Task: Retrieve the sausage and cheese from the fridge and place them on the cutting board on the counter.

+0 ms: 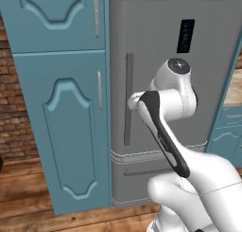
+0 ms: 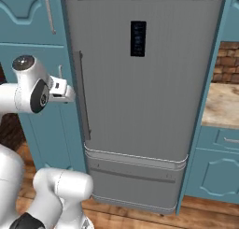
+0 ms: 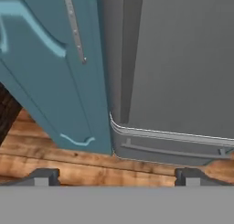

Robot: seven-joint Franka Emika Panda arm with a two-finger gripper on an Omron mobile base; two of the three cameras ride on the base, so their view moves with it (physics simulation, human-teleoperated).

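We're in a home kitchen: a tall grey fridge (image 2: 140,97) stands shut between teal cabinets (image 1: 61,122), with a marbled stone surface (image 2: 224,106), brick wall (image 1: 16,117) and wooden floor (image 3: 68,166).

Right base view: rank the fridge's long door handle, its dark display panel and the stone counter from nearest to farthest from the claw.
1. Door handle, just right of the open claw.
2. Display panel, upper middle of the fridge.
3. Counter, far right.

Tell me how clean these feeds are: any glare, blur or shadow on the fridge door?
Left base view: even flat light, no glare on the fridge; arm blocks part of the door. Right base view: sharp enough, handle recess reads dark. Hand view: soft, rolled, open gripper tips at bottom.
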